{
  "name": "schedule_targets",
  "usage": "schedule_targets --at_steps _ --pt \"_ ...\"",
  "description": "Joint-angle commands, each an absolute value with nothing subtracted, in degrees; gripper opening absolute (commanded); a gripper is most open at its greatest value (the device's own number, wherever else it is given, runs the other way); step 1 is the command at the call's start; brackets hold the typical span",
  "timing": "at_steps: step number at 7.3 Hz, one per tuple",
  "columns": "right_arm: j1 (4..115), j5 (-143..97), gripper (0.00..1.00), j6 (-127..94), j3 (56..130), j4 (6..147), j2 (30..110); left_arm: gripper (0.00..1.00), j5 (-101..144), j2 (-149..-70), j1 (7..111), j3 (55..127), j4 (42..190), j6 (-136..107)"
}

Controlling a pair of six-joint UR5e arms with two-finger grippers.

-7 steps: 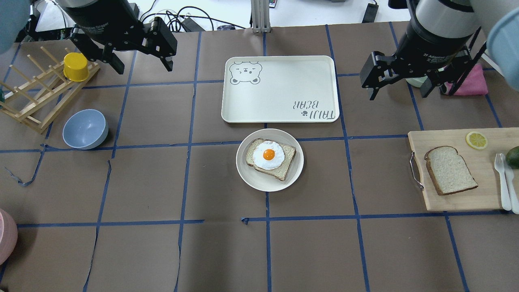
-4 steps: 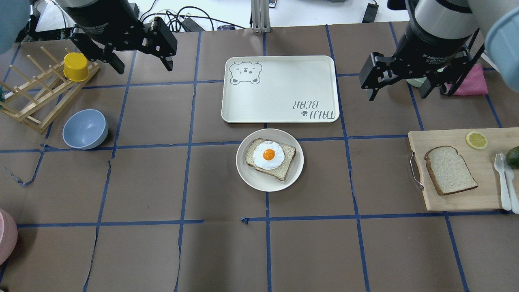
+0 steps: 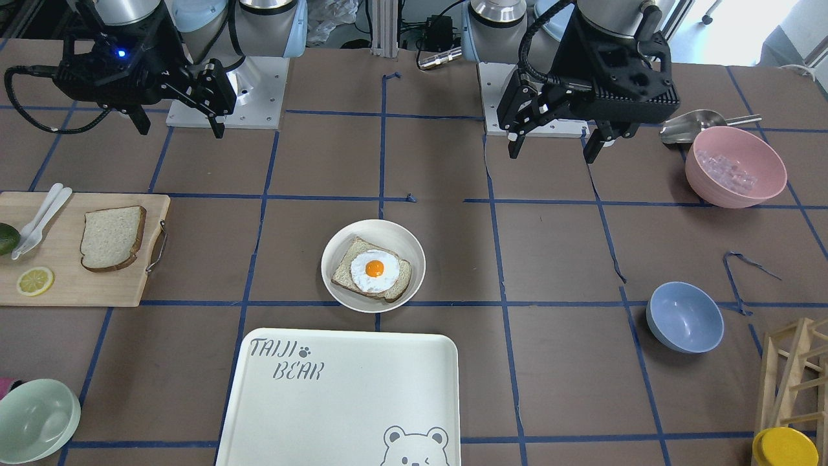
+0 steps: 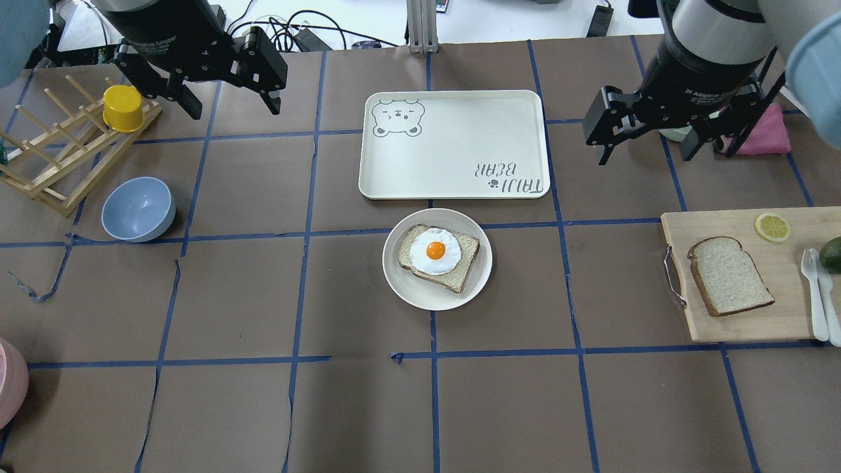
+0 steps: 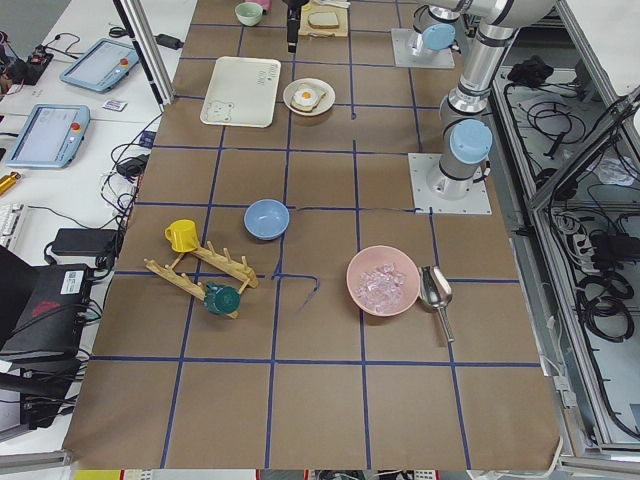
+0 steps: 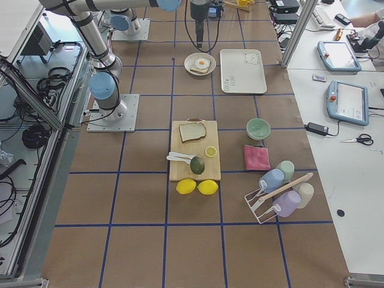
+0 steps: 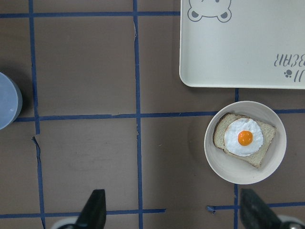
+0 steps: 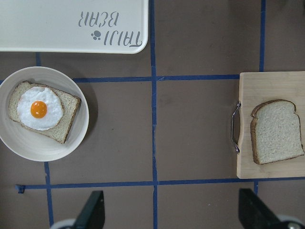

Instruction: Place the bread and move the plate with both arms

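The bread [image 4: 729,276] lies flat on a wooden cutting board at the table's right, also in the front view [image 3: 112,237] and the right wrist view [image 8: 276,131]. The plate [image 4: 420,299] sits mid-table and holds a slice with a fried egg [image 4: 435,251]; it also shows in the front view [image 3: 407,243] and the left wrist view [image 7: 238,176]. My left gripper [image 4: 233,108] hangs open and empty high over the far left. My right gripper [image 4: 644,156] hangs open and empty, beyond the board and right of the tray.
A cream "TAIJI BEAR" tray [image 4: 453,143] lies just beyond the plate. The cutting board [image 4: 782,315] also carries a lemon slice, cutlery and an avocado. A blue bowl [image 4: 138,209] and a wooden rack [image 4: 59,157] with a yellow cup stand at the left. A pink cloth [image 4: 765,131] lies far right.
The right arm has not moved. The left arm, the bread and the plate have not moved.
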State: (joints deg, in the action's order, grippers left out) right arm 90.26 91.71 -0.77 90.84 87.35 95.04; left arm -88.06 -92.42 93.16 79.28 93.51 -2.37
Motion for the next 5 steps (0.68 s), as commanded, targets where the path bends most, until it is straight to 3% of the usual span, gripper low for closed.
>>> schedule_targets --at_steps 1,5 --pt "90.26 91.85 1.00 -0.35 90.97 87.28 95.01 1.00 -88.15 -92.37 93.16 79.36 93.77 -2.37" --pt "90.18 91.93 1.00 -0.35 90.97 87.01 95.01 1.00 -88.15 -92.37 93.16 79.28 93.69 -2.37"
